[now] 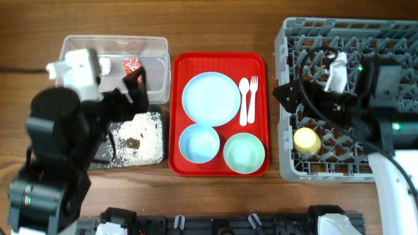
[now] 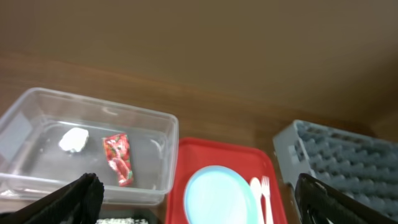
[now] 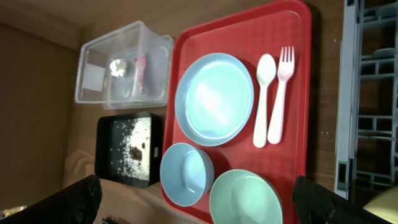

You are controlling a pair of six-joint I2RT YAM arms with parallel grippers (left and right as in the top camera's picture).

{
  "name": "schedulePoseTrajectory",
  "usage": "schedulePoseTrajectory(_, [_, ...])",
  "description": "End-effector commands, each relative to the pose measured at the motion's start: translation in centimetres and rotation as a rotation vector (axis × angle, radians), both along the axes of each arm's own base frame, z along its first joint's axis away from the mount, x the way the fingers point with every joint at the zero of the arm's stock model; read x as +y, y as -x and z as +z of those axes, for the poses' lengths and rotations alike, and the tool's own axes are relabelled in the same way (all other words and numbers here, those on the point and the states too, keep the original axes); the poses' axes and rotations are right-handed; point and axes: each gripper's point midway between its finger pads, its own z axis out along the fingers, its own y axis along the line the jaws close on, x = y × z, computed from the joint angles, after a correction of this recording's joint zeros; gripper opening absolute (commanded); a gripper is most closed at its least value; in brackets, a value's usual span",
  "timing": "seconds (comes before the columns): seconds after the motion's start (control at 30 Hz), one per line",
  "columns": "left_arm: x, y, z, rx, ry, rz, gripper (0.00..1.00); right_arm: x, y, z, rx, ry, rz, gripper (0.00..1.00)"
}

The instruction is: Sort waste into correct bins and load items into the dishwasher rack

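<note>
Two arms are over the table, and neither is holding anything. The left gripper hangs above the near edge of the clear tub, its fingers spread wide with nothing between them. Inside that tub the napkin ball and the red wrapper lie side by side, close but not touching. Just in front of the tub is the black tray, its floor sprinkled with rice scraps and a small dark lump among them.

Over to the middle: the red tray carries all the dishes but one. The plate is at the back, with the spoon and fork lying parallel just beside it on the rack side. In front, the blue bowl and the green bowl stand next to each other, both upright and empty.

The right gripper is up over the rack, on the side nearest the red tray, fingers wide apart and empty as well. The yellow cup is in the rack, near the front wall and close to the red tray side.
</note>
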Motion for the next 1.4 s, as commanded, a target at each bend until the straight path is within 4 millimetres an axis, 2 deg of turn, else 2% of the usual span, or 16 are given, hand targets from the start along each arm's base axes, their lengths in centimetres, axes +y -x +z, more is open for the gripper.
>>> schedulePoseTrajectory(0.0, [1.2, 1.2, -1.8, -0.064, 0.003, 0.015, 1.0, 0.1, -1.1, -2.2, 0.087, -0.013, 0.002, 1.0])
schedulePoseTrajectory(0.2, [3.3, 2.4, -4.9, -0.161, 0.012, 0.087, 1.0, 0.1, -2.5, -5.9, 0.217, -0.013, 0.001, 1.0])
schedulePoseTrajectory(0.37, [3.9, 3.6, -8.1, -0.185, 0.014, 0.108, 1.0, 0.1, -4.2, -8.8, 0.279, -0.013, 0.001, 0.99])
schedulePoseTrajectory(0.57, [4.7, 4.6, -11.8, -0.208, 0.014, 0.141, 1.0, 0.1, -6.6, -10.9, 0.271, -0.013, 0.001, 1.0])
schedulePoseTrajectory(0.83, [4.8, 5.3, -15.8, -0.267, 0.023, 0.139, 1.0, 0.1, -9.0, -11.8, 0.213, -0.008, -0.001, 1.0])
schedulePoseTrajectory(1.1, [5.2, 4.9, -19.5, -0.232, 0.024, 0.152, 1.0, 0.1, -9.1, -11.7, 0.208, -0.009, -0.001, 1.0])
schedulePoseTrajectory(1.37, [5.0, 3.7, -21.6, -0.271, 0.029, 0.14, 1.0, 0.1, -9.1, -11.7, 0.208, -0.009, -0.001, 1.0])
